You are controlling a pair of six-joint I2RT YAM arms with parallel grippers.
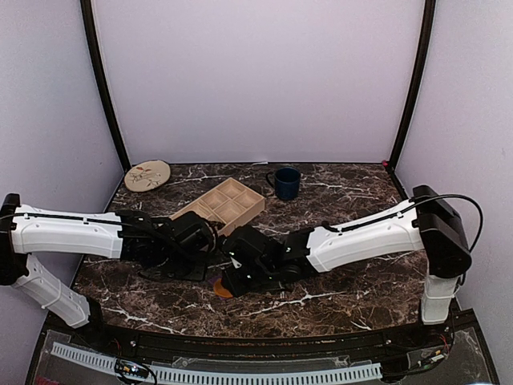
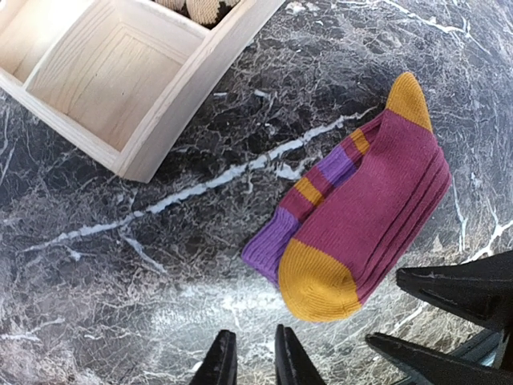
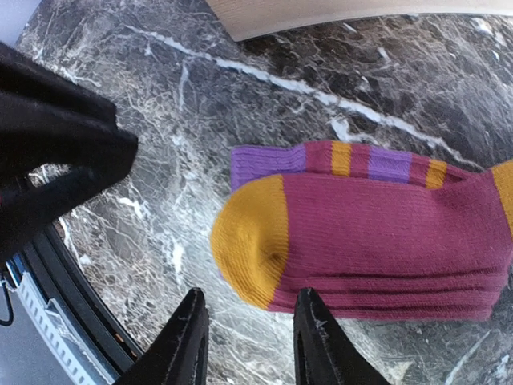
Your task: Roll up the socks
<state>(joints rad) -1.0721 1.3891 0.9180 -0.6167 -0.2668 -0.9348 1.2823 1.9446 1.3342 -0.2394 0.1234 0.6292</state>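
One folded sock [image 3: 377, 241] lies flat on the dark marble table [image 2: 104, 265]; it is pinkish red with orange ends, and a part with purple, orange and red stripes shows from under it. The right claw [image 3: 252, 295] is spread apart with nothing in it; the sock's orange end sits just in front of its tips. The left claw [image 2: 253, 333] has its two fingers close, with a small gap, and pinches nothing; the sock lies just ahead of it and to its right; a wooden box [image 2: 200, 84] sits ahead on its left, apart from the sock.
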